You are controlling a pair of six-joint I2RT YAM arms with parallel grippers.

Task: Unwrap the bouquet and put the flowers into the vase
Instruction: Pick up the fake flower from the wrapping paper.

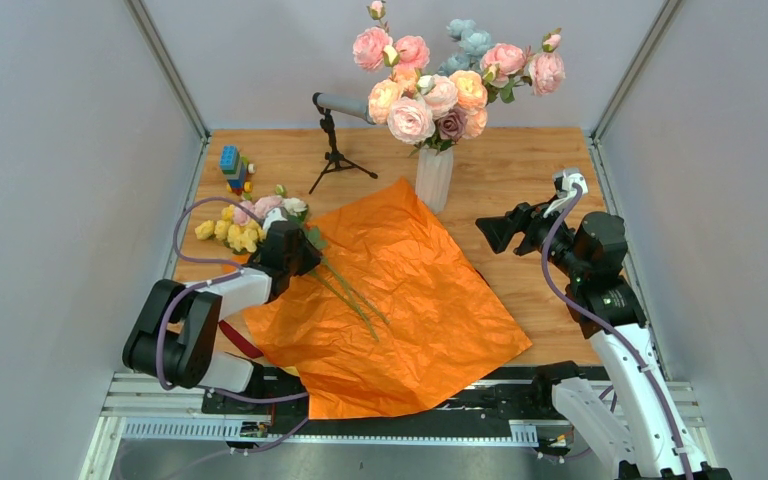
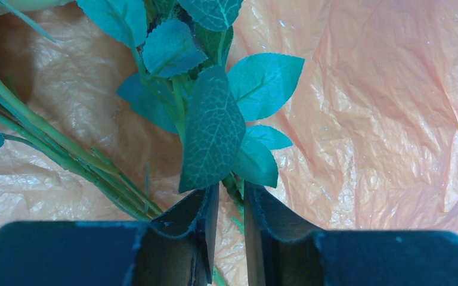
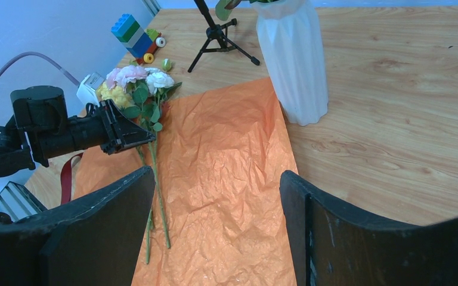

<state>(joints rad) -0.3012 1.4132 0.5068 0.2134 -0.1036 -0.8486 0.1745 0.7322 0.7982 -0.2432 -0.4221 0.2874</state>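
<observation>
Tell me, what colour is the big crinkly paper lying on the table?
The paper is bright orange all over, seen best from the top external camera.

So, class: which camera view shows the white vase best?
Top external: the whole vase stands upright, filled with roses. The right wrist view shows its ribbed body closer, but cuts off its top. The left wrist view misses it.

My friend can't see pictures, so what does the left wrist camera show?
The left tool has its two dark fingers close on either side of a leafy green flower stem, above crinkled orange paper. More green stems lie to the left.
</observation>
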